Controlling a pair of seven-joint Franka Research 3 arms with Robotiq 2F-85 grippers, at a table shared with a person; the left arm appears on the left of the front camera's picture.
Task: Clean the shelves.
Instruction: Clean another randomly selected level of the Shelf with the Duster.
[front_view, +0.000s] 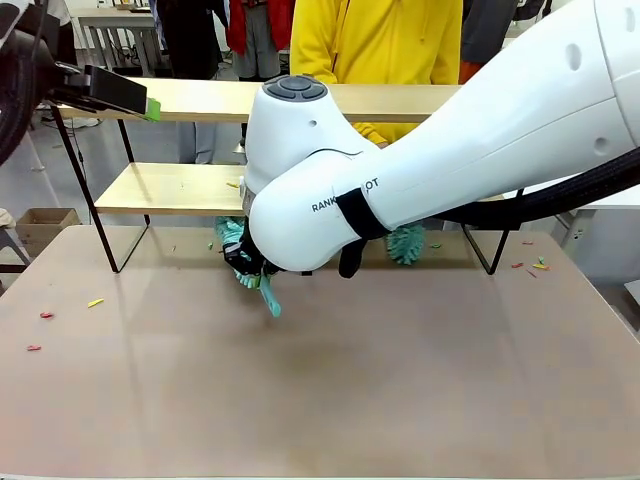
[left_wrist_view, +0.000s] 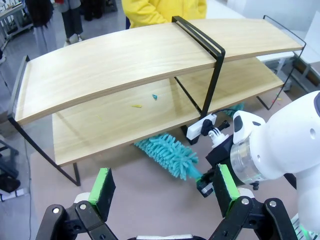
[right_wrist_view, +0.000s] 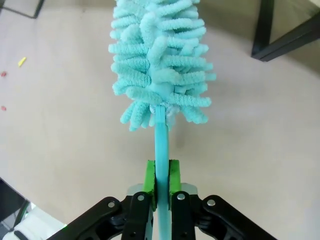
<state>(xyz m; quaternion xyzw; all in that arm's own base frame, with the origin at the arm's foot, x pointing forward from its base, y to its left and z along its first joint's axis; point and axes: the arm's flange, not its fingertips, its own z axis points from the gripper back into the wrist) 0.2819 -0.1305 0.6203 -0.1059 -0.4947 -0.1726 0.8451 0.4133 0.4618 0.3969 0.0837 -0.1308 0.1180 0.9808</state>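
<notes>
Right tool (right_wrist_view: 161, 173) pinches the duster (right_wrist_view: 160, 65); left tool (left_wrist_view: 164, 186) spread; right arm (front_view: 450, 170) hides much of shelves (front_view: 185, 188).

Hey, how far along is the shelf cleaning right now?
Early, it seems. Done: the right gripper has the teal duster, jaws shut on its handle. In hand: the head sits low at the front edge of the lower board, not on it. Left: a yellow scrap and a blue scrap lie on that board. The upper board looks bare. The left gripper is open, empty.
</notes>
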